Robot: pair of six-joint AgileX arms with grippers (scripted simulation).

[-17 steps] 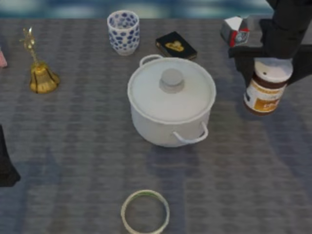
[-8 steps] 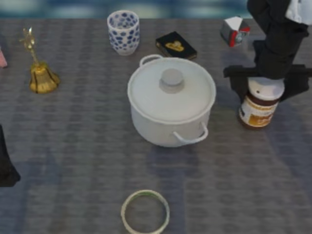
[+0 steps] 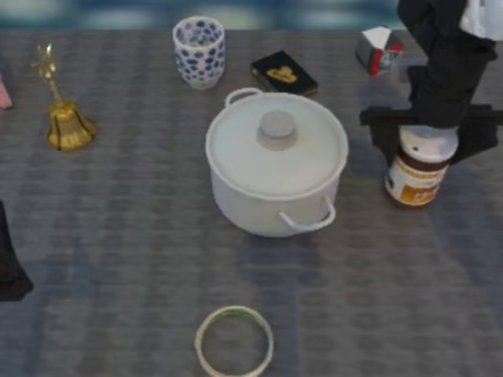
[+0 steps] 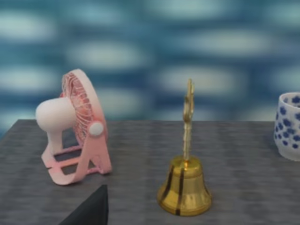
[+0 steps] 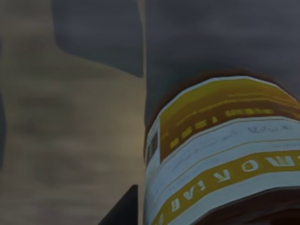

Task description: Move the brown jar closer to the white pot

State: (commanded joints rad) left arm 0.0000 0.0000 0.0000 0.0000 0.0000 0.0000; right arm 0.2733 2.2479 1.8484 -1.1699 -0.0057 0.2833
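Note:
The brown jar (image 3: 413, 179), white-lidded with a yellow-and-white label, stands upright on the table just right of the white pot (image 3: 275, 161), a small gap between them. My right gripper (image 3: 431, 143) hangs straight over the jar's lid, open, one finger on each side of the lid. In the right wrist view the jar's label (image 5: 225, 154) fills the lower right of the picture and one dark fingertip (image 5: 124, 208) stands beside it with a thin gap. My left gripper (image 3: 8, 267) is parked at the table's left edge.
A blue-dotted cup (image 3: 199, 51) and a black box (image 3: 284, 73) sit behind the pot. A small red-and-white carton (image 3: 378, 49) lies behind the jar. A gold bell (image 3: 67, 122) stands at the left, a pink fan (image 4: 75, 129) beyond it. A pale ring (image 3: 233, 342) lies at the front.
A second ago the jar hung higher and further right in the right gripper; it came down and slightly left onto the table. Over the last half second almost nothing moved.

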